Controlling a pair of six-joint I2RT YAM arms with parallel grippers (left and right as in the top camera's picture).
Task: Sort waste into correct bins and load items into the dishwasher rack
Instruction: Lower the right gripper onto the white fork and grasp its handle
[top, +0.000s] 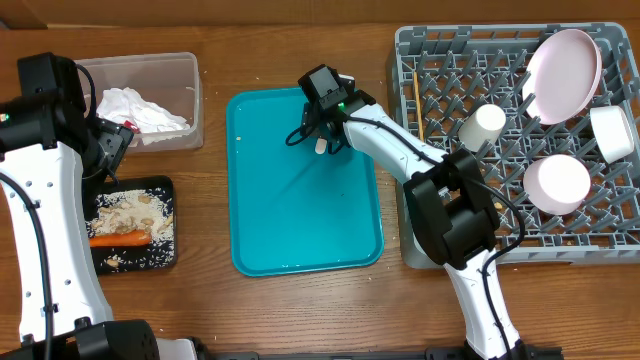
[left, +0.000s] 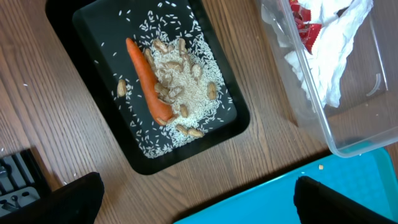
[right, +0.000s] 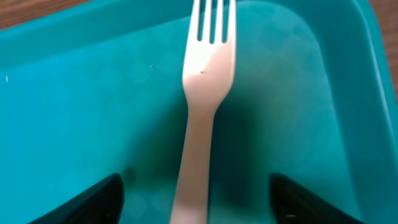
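One white fork (right: 208, 68) lay on the teal tray (right: 74, 106), handle running straight between the nearer right claw's (right: 196, 202) wide-apart fingers, tines pointing away.

The fork (right: 208, 68) loses its handle past the bottom edge; the clear tub (left: 360, 118) is cropped at right.

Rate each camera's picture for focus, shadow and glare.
Overhead: evenly lit and sharp, with a thin shadow streak on the teal tray below the right gripper. Left wrist: carrot and rice crisp, the left gripper's fingers dark blurs at the bottom edge. Right wrist: white plastic fork soft, the right gripper's fingers out of focus, dark shadow beside the fork.
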